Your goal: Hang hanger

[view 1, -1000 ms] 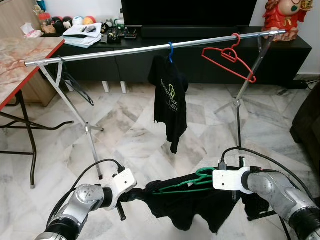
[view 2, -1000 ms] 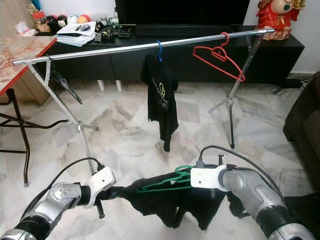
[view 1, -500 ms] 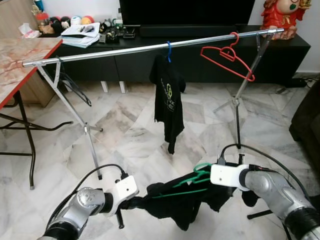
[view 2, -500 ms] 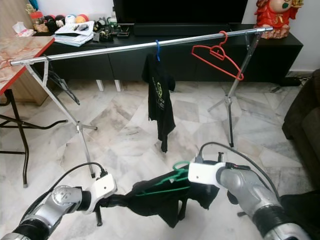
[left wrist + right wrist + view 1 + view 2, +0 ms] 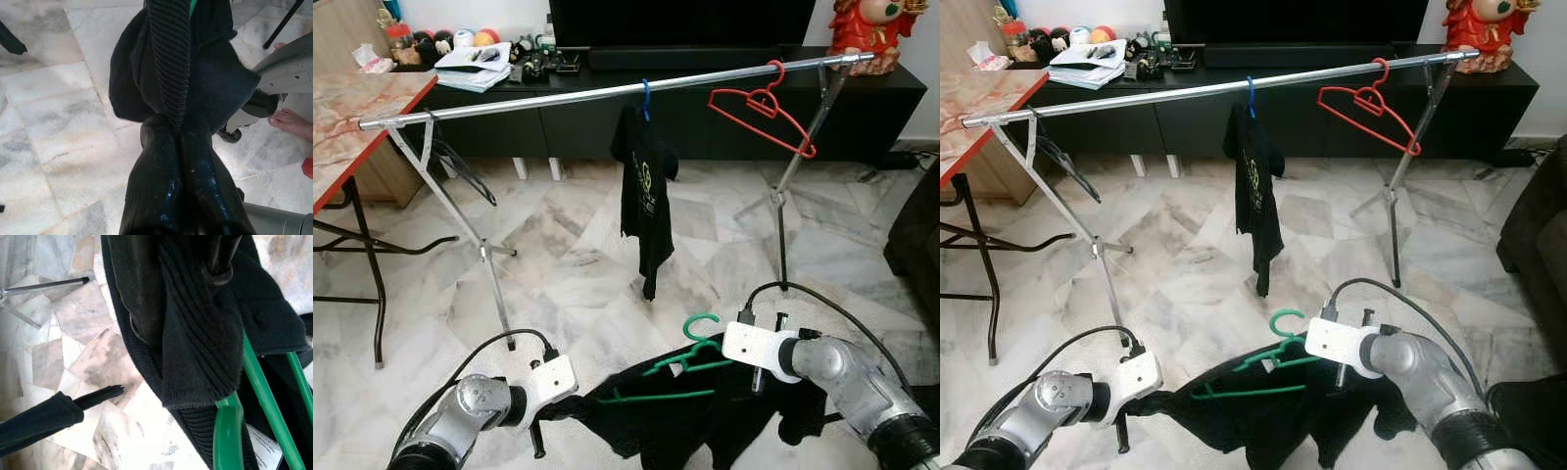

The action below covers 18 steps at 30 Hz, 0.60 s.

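Observation:
A green hanger [image 5: 677, 370] with a black shirt [image 5: 705, 431] draped on it hangs low in front of me, between both arms. My left gripper [image 5: 541, 419] is shut on the shirt's ribbed collar [image 5: 168, 73]. My right gripper [image 5: 759, 375] is shut on the collar [image 5: 195, 352] beside the hanger's green neck [image 5: 227, 431]. The hook points up. Ahead, a silver rail [image 5: 558, 98] carries another black shirt [image 5: 646, 191] on a blue hanger and a bare red hanger [image 5: 764, 108].
The rail rests on crossed metal legs [image 5: 484, 250] at either end. A marble-topped table [image 5: 352, 103] stands at the left, a black TV cabinet [image 5: 724, 132] behind the rail, a dark sofa [image 5: 920, 245] at the right. A person's foot [image 5: 293, 122] is near.
Both grippers have turned slightly with the shirt. The green hanger has slid up out of the collar, its hook now more upright. The hanging shirt has swung slightly.

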{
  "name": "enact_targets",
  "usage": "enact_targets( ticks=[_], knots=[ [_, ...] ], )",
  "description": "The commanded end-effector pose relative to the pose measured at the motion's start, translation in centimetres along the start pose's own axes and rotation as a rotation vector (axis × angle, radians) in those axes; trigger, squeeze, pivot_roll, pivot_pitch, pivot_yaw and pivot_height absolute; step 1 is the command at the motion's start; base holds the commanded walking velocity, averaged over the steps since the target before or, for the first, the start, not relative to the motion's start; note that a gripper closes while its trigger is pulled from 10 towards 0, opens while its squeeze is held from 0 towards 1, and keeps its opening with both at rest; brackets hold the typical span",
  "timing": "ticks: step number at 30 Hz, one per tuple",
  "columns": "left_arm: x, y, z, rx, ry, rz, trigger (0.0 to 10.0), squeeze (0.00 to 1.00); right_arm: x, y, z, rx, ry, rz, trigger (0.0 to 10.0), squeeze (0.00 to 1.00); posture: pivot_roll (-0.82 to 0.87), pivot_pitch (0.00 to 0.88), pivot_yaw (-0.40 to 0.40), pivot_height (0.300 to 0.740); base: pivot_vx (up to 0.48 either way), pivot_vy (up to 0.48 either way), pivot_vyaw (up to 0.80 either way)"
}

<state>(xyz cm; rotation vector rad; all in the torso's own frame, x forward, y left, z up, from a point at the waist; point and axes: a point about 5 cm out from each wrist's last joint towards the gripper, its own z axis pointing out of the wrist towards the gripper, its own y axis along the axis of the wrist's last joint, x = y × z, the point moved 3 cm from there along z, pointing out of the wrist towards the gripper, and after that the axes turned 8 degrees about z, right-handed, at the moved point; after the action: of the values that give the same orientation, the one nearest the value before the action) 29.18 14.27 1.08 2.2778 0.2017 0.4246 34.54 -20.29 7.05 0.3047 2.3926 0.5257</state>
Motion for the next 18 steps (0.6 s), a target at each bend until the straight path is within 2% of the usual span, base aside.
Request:
enact_targets(
  ticks=[1, 4, 6, 8, 13, 18],
  knots=[
    [-1.7, -4.5, -1.9, 0.179, -0.055, -0.077, 0.0, 0.0, -4.2, -2.2, -2.5, 0.118, -0.181, -0.081, 0.0, 0.0, 0.0, 0.142, 0.053, 0.74, 0.0, 0.0, 0.0],
    [-2.0, -4.6, -1.9, 0.183, -0.081, -0.076, 0.0, 0.0, -4.8, -2.5, -2.9, 0.143, -0.225, -0.124, 0.0, 0.0, 0.0, 0.141, 0.053, 0.74, 0.0, 0.0, 0.0],
    [-2.5, -4.6, -1.9, 0.185, -0.121, -0.077, 0.0, 0.0, -5.2, -2.0, -2.9, 0.105, -0.268, -0.064, 0.0, 0.0, 0.0, 0.14, 0.053, 0.74, 0.0, 0.0, 0.0],
    [-2.7, -4.7, -2.0, 0.192, -0.135, -0.081, 0.0, 0.0, -5.5, -2.1, -3.1, 0.107, -0.298, -0.06, 0.0, 0.0, 0.0, 0.139, 0.054, 0.74, 0.0, 0.0, 0.0],
    [-4.2, -5.7, -2.5, 0.241, -0.228, -0.098, 0.0, 0.0, -7.1, -3.1, -3.9, 0.201, -0.418, -0.15, 0.0, 0.0, 0.0, 0.137, 0.055, 0.74, 0.0, 0.0, 0.0],
    [-5.1, -5.7, -2.8, 0.247, -0.291, -0.127, 0.0, 0.0, -7.6, -4.1, -4.3, 0.29, -0.468, -0.22, 0.0, 0.0, 0.0, 0.135, 0.054, 0.74, 0.0, 0.0, 0.0]
  ],
)
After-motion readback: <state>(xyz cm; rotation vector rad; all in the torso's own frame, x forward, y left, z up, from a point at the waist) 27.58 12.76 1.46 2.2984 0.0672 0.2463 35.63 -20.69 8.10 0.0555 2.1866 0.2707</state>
